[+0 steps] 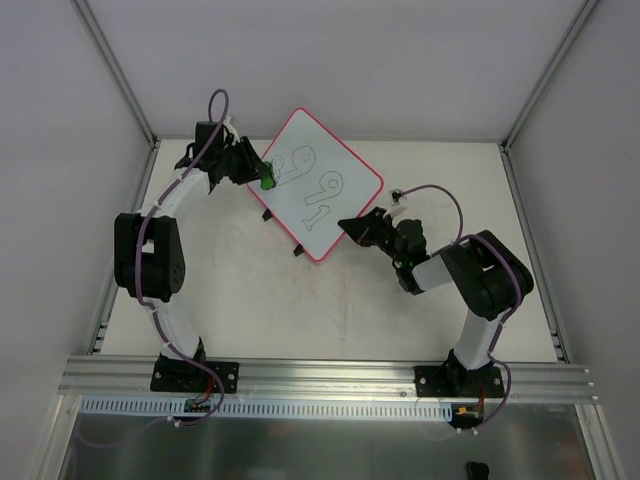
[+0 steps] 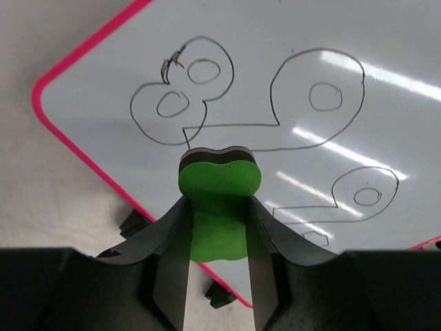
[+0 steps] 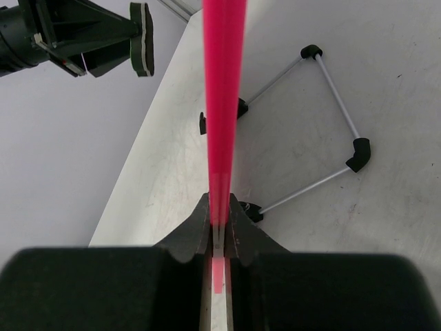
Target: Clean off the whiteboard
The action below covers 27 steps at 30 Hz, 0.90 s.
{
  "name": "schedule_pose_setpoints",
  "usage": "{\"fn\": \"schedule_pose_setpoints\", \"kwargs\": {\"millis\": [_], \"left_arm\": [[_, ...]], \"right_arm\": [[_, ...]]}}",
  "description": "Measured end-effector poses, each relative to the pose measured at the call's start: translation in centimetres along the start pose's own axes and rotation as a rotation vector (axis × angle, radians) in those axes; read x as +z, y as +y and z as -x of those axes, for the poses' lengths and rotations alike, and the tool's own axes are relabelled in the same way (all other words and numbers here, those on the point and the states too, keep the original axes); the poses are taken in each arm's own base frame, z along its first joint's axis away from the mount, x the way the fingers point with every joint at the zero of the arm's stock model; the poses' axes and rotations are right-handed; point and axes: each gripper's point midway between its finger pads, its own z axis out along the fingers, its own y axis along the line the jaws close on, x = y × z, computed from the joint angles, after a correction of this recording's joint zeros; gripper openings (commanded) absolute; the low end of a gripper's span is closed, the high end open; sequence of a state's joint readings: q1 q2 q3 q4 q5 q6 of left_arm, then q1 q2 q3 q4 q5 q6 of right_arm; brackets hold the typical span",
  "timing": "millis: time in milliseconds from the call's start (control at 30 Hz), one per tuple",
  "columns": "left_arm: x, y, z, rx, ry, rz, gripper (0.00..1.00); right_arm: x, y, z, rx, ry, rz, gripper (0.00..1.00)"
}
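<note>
The whiteboard (image 1: 318,188), white with a red-pink rim and black outlined digits, stands tilted at the back middle of the table. My right gripper (image 1: 352,228) is shut on its lower right rim; in the right wrist view the rim (image 3: 224,89) runs edge-on up from the closed gripper (image 3: 220,207). My left gripper (image 1: 262,178) is shut on a green eraser (image 1: 267,183) at the board's left edge. In the left wrist view the eraser (image 2: 219,183) sits between the fingers (image 2: 172,234), pointing at the board (image 2: 289,62) below the digits. In the right wrist view the eraser (image 3: 142,38) is apart from the board's face.
A thin wire stand with black joints (image 3: 337,103) sits on the table (image 1: 250,300) behind the board. Two black clips (image 1: 268,215) are on the board's lower left edge. An aluminium rail (image 1: 330,375) runs along the near edge, with enclosure walls and posts (image 1: 115,70) around.
</note>
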<state>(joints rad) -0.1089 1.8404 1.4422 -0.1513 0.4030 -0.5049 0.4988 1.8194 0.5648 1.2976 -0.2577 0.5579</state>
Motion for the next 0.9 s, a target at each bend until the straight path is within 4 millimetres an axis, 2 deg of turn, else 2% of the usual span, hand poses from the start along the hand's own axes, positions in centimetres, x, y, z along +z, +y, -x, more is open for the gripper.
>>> {"fn": "schedule_pose_setpoints", "kwargs": {"millis": [133, 267, 633, 900], "left_arm": [[0.6, 0.5, 2.0, -0.023, -0.042, -0.003, 0.0], [1.1, 1.7, 2.6, -0.048, -0.058, 0.017, 0.0], [4.4, 5.1, 0.9, -0.101, 0.0, 0.079, 0.0], [5.6, 5.6, 1.7, -0.104, -0.01, 0.092, 0.0]], "right_arm": [[0.1, -0.2, 0.0, 0.003, 0.002, -0.001, 0.0], [0.1, -0.1, 0.0, 0.003, 0.002, 0.001, 0.0], [0.1, -0.1, 0.1, 0.003, 0.004, 0.004, 0.0], [0.1, 0.0, 0.0, 0.003, 0.005, 0.006, 0.0]]}}
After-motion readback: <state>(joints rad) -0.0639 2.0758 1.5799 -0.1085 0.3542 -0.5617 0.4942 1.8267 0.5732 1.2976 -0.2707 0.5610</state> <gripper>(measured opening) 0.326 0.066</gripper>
